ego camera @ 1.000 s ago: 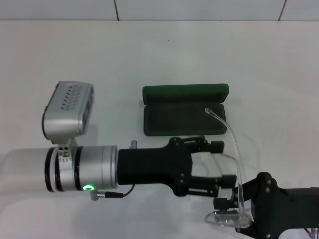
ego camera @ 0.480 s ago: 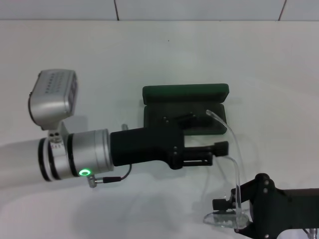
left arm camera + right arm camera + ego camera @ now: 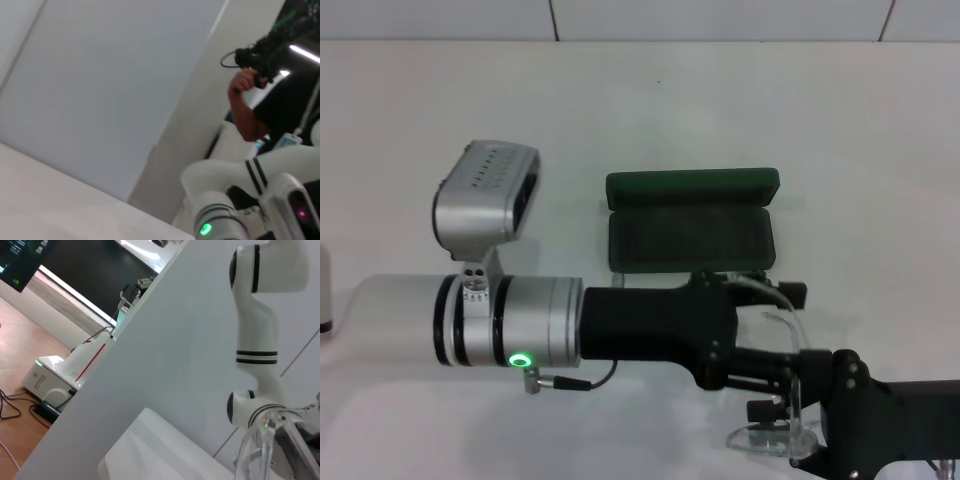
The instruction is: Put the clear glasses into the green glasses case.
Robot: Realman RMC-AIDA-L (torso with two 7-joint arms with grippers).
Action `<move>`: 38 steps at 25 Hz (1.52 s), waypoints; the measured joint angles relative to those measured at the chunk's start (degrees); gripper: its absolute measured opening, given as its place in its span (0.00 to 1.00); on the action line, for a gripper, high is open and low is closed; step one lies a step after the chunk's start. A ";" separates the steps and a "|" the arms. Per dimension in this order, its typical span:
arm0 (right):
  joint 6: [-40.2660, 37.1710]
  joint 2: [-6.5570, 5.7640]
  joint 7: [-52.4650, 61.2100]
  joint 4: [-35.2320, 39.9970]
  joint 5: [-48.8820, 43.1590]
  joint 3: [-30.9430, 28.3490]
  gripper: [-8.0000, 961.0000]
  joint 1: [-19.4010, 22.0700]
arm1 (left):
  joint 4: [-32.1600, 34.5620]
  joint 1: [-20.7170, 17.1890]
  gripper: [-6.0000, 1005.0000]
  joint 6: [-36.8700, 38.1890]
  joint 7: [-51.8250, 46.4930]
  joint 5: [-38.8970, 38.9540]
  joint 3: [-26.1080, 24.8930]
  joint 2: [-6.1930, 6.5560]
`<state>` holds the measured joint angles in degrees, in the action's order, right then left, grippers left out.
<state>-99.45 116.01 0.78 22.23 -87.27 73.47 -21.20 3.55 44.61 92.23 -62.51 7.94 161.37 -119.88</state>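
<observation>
Back toward the near edge swings the left gripper (image 3: 790,330), off the green glasses case (image 3: 690,222) lying open on the worktop (image 3: 640,110); its jaws I cannot tell. Right gripper (image 3: 782,412) jaws clamp the clear glasses (image 3: 770,438).

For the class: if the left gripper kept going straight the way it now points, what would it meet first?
Probably the clear glasses held up by the right gripper: the left gripper points right at their arm, though depth is unclear.
</observation>
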 joint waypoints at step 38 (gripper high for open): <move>-0.21 -0.09 0.08 0.01 0.01 0.08 0.19 0.28 | 0.37 0.12 0.84 0.54 -0.66 -5.41 -0.61 0.37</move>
<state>-99.66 115.92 0.85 22.24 -87.26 73.55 -20.92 3.93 44.73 92.77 -63.18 2.52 160.75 -119.51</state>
